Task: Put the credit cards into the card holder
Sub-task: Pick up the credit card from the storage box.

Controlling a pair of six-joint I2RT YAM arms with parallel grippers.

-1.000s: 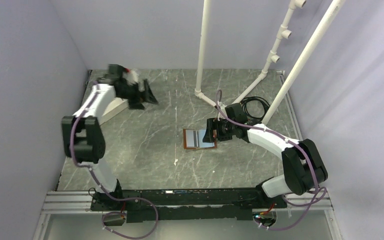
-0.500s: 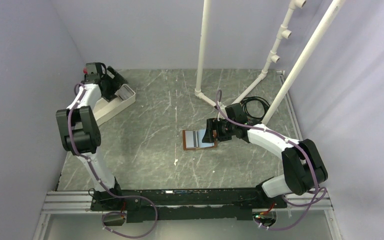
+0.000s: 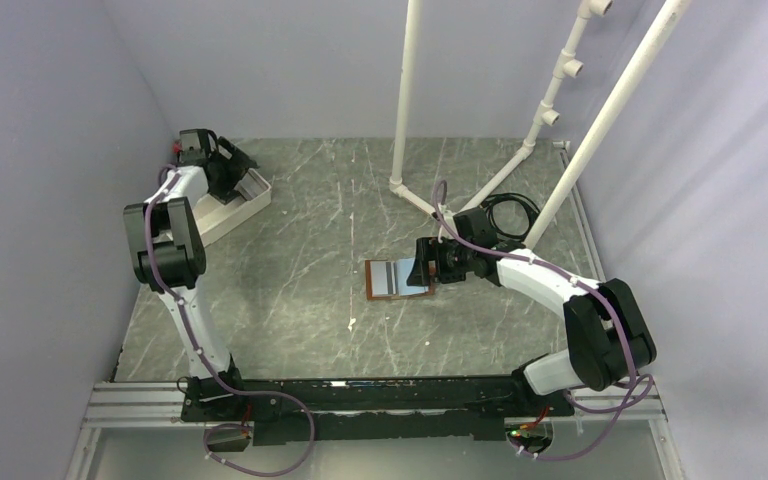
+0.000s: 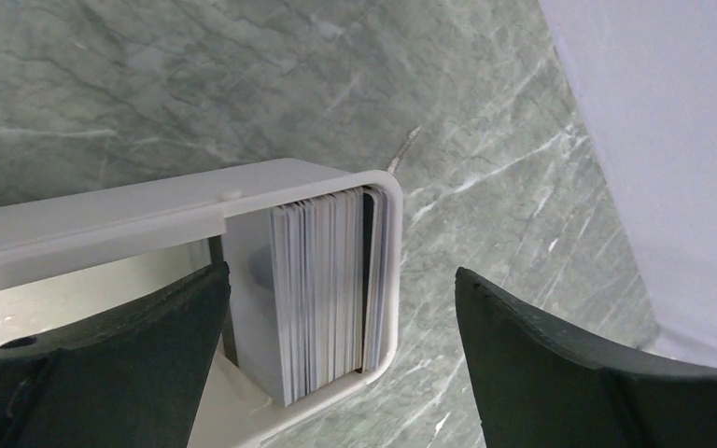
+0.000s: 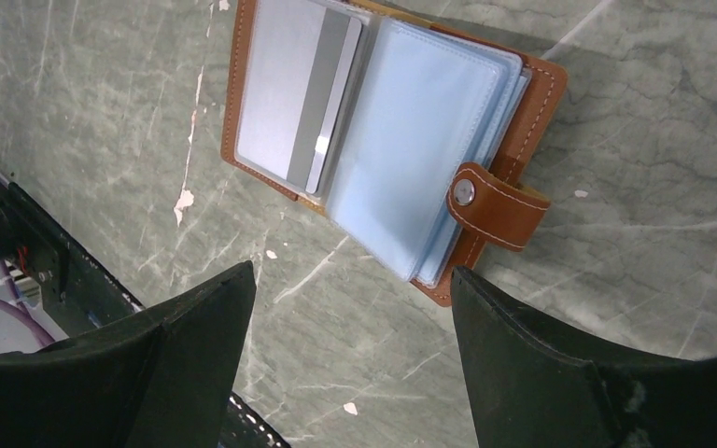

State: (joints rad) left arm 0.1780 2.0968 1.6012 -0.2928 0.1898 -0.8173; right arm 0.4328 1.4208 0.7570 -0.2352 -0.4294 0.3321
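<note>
Left tool (image 4: 338,273): wide open, empty; cards (image 4: 322,289) directly below, on edge in tray (image 4: 131,219). Likely thin, stiff, slick; pinch one by top edge. Right tool (image 5: 350,273): wide open, empty, above card holder (image 5: 411,149).

The counter (image 3: 300,300) is a grey-green marbled slab crossed by pale veins. A long white tray (image 3: 228,218) lies on it directly under the left end effector (image 3: 232,176), set at a slant, with its rounded end just below the fingertips. Well apart from that, under the right end effector (image 3: 425,265), the card holder (image 3: 385,280) lies opened out flat, its brown leather back down on the stone. Beyond the right end effector, on its far side, a coil of black cable (image 3: 508,212) rests near the foot of a white pipe frame (image 3: 397,185). On the near side of that end effector, just past the card holder, a small white fleck (image 3: 351,322) marks the stone.
</note>
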